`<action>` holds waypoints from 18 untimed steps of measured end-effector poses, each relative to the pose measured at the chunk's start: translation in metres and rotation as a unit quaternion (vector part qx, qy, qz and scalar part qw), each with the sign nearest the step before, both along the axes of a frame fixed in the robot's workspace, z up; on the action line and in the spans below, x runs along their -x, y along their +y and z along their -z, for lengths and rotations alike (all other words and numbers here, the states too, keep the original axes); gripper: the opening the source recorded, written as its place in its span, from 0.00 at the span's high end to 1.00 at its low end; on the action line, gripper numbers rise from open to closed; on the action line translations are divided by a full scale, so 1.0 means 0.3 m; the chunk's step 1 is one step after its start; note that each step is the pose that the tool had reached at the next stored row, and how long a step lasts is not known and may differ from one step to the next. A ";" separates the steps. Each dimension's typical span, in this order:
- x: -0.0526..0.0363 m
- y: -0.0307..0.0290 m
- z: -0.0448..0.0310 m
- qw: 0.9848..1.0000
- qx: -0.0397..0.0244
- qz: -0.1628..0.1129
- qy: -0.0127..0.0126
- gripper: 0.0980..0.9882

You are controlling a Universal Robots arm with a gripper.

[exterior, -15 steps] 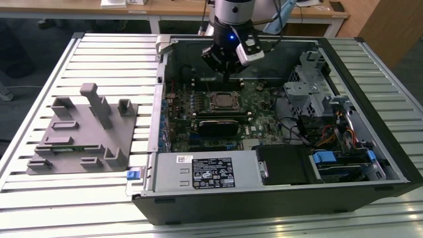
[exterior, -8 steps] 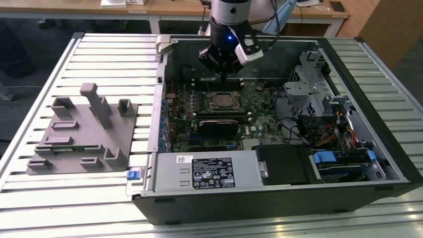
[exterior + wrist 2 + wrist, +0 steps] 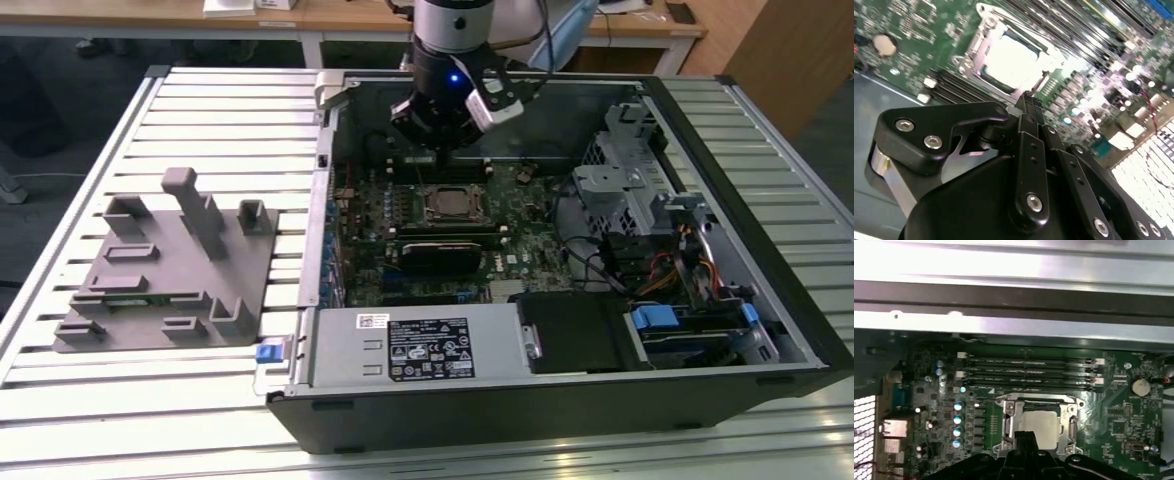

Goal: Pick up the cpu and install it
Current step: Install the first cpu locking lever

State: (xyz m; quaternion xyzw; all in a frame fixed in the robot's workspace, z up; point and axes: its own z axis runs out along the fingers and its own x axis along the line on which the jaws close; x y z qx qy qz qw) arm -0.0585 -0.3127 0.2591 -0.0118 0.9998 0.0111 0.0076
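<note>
Silvery-white metal marks the top of the cpu (image 3: pixel 1041 425), a small flat square chip that is seen seated inside the dark metal-framed socket (image 3: pixel 1069 432) on the green motherboard (image 3: pixel 1119 415) in both wrist views; in the second wrist view the cpu (image 3: pixel 1009 60) appears bright within the socket frame (image 3: pixel 971 45). The black gripper (image 3: pixel 446 135) is held above the open black computer case (image 3: pixel 747 200) in the exterior view, over the motherboard just behind the socket (image 3: pixel 451 203). In the second wrist view the gripper (image 3: pixel 1026 100) is seen with its jaws drawn together, nothing gripped between them, and its tips are apart from the cpu. Four dark memory slots (image 3: pixel 1029 372) are seen just beside the socket. A grey plastic holder block (image 3: pixel 167 265) with upright posts is placed on the slatted metal desk (image 3: pixel 80 400), at the exterior view's left of the case.
</note>
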 end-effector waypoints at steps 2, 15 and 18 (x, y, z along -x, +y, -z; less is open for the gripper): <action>0.021 0.000 0.000 1.000 0.000 0.000 0.000 0.99; 0.103 0.001 0.002 1.000 0.000 0.000 0.000 0.99; 0.118 0.005 0.002 1.000 0.000 0.000 0.000 0.99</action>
